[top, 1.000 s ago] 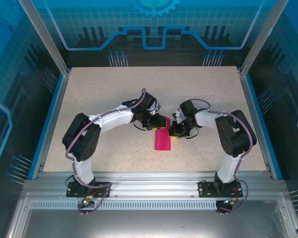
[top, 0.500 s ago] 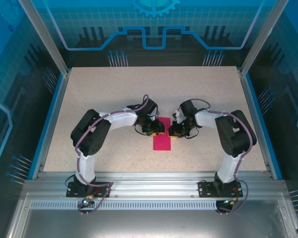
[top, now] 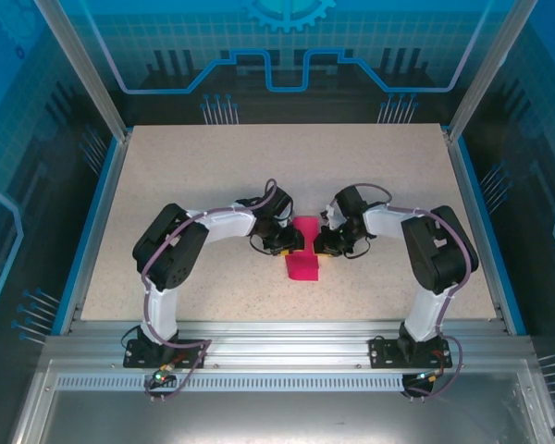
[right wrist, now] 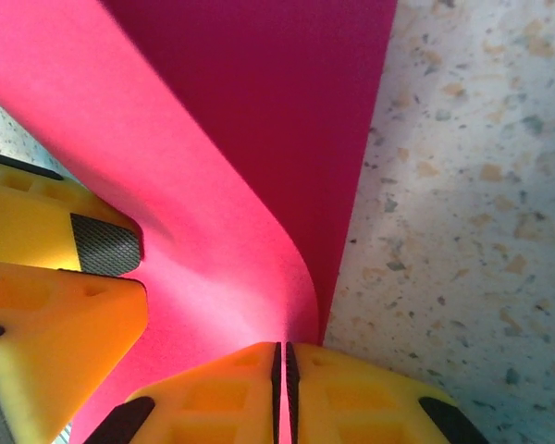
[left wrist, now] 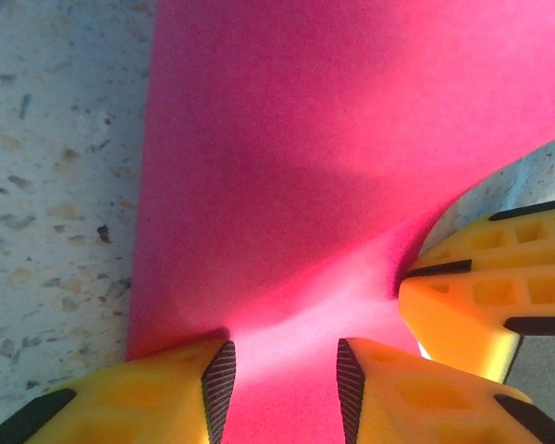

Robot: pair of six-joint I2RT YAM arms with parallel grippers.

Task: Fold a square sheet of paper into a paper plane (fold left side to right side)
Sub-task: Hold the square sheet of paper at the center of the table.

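**Top external view.** The square sheet of paper (top: 302, 266) lies near the centre of the worktop (top: 194, 176), between the two grippers. Its near part rests flat, with a straight near edge. Its far part rises between the left gripper (top: 293, 244) and the right gripper (top: 320, 244), which stand just beside each other over it. Bare worktop surrounds the sheet on all sides, and the blue border rail (top: 94, 222) is well apart from it.

**Left wrist view.** The left gripper (left wrist: 282, 375) stands partly open. Its two dark pads are apart, and the surface of the sheet (left wrist: 305, 139) shows in the gap between them. The pads do not pinch the sheet. The left edge of the sheet runs straight along the worktop (left wrist: 55, 139), just beside the left finger. To the right, the sheet bends upward and meets one finger (left wrist: 481, 296) of the right gripper.

**Right wrist view.** The right gripper (right wrist: 282, 365) is closed on the sheet (right wrist: 259, 92). Its fingertips meet with only a thin line between them, and a lifted layer of the sheet curves down into that line. The lower layer lies flat, and its right edge runs straight across the worktop (right wrist: 472, 185). Open worktop extends to the right of this edge. To the left, the fingers (right wrist: 55, 305) of the left gripper touch the lifted layer.
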